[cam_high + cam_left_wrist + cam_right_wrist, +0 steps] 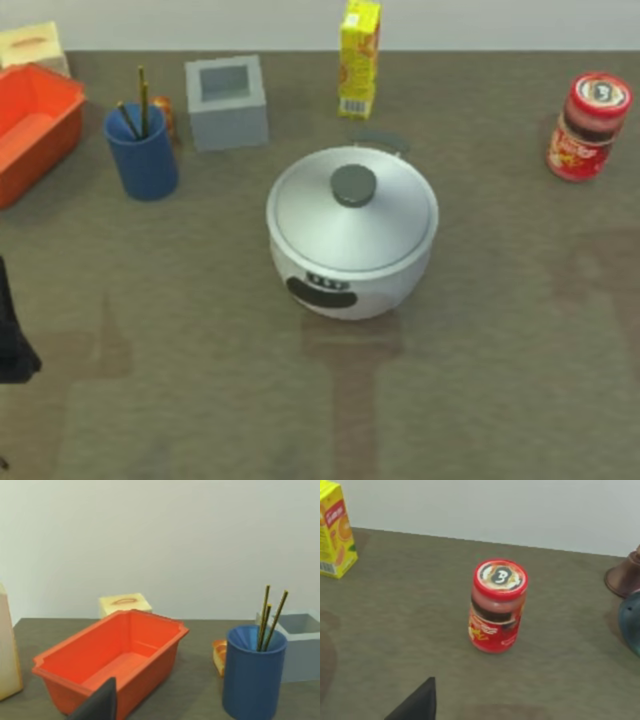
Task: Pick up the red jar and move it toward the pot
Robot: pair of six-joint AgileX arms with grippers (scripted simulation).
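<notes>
red jar point(588, 126) upright, well right of pot point(351, 231); right gripper should straddle its body squarely; finger state unseen.

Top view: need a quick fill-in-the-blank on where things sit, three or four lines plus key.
1. The red jar stands upright near the table's ____ edge.
2. The pot at the table's middle has its lid ____.
3. The blue cup holds thin ____.
4. Just behind the pot stands a tall ____ carton.

Missing words: right; on; sticks; yellow
</notes>
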